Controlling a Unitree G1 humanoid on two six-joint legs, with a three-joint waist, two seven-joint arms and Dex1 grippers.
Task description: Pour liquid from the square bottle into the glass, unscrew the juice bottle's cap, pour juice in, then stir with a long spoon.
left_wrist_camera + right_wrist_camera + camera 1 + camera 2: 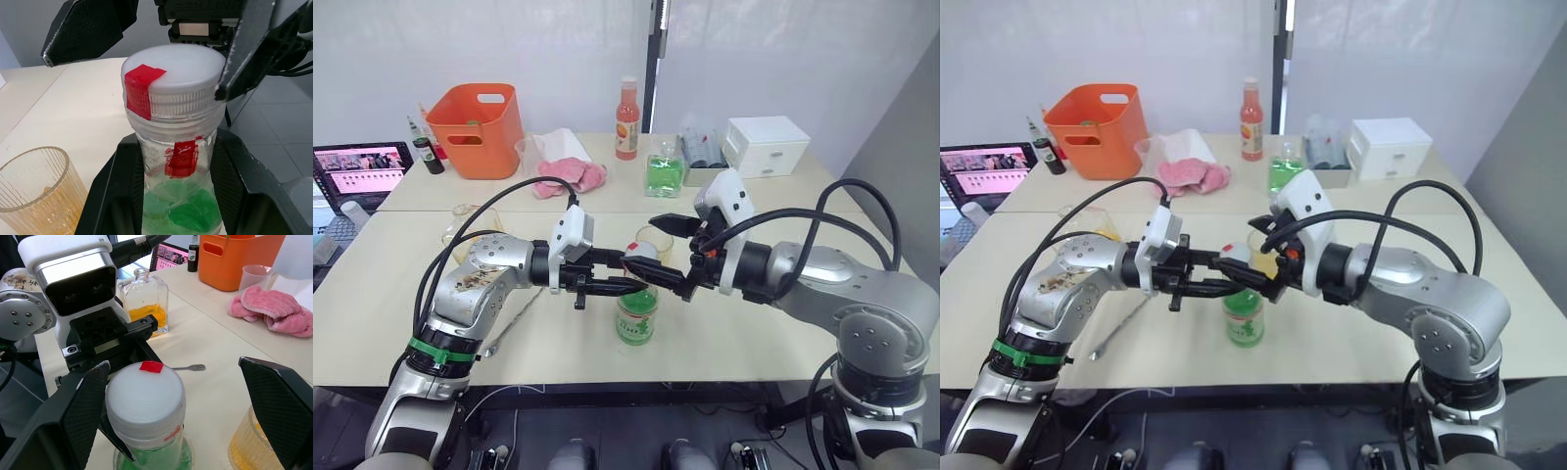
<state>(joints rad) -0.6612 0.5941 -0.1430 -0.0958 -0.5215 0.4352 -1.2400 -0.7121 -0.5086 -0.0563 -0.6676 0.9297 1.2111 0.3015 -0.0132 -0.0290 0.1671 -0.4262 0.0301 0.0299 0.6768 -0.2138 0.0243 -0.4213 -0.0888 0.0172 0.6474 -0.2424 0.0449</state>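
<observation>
The juice bottle (636, 315), slim with a green label, stands upright at the front middle of the table. Its white cap (175, 73), marked with red tape, is screwed on. My left gripper (176, 147) is shut on the bottle's neck, just under the cap. My right gripper (172, 364) is open, with one finger on each side of the cap and a gap to both. The glass (655, 239) holds orange-yellow liquid just behind the bottle. Far to the left, behind my left arm, stands the square bottle (143, 308). The long spoon (1121, 328) lies flat on the table at the left.
An orange bucket (475, 127), a pink cloth (570, 176), a tall pink-orange bottle (626, 119), a green square bottle (663, 174) and a white drawer box (766, 145) line the back table. A laptop (357, 171) sits at far left.
</observation>
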